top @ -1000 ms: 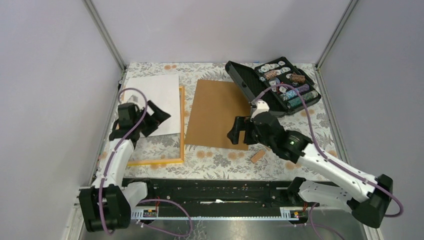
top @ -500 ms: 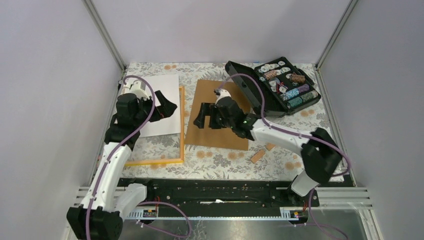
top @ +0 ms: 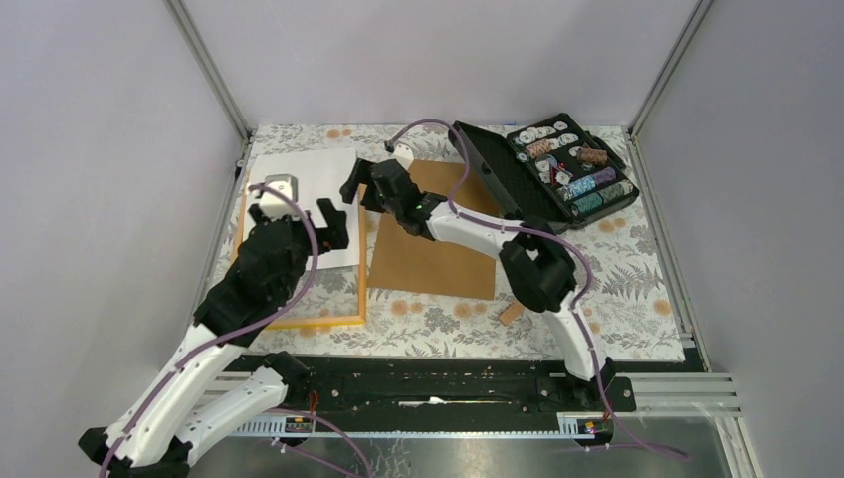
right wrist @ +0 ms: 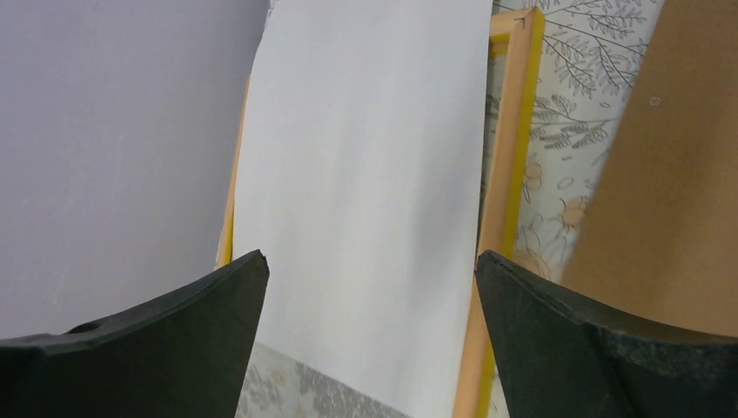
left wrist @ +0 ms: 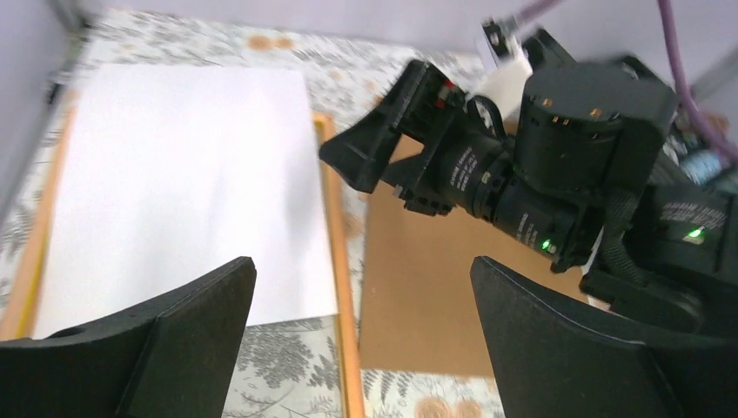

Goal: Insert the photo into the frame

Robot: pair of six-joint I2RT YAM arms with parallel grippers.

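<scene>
Paper photo, likely light and limp: pinch its 3 o'clock edge; left gripper and right gripper gape empty.

The floral table carries the frame at left, a brown board beside it, and a black chip case far right.

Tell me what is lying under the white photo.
The frame: its orange rails show beside and below the photo. The photo hides the frame's far end and its own underside.
</scene>
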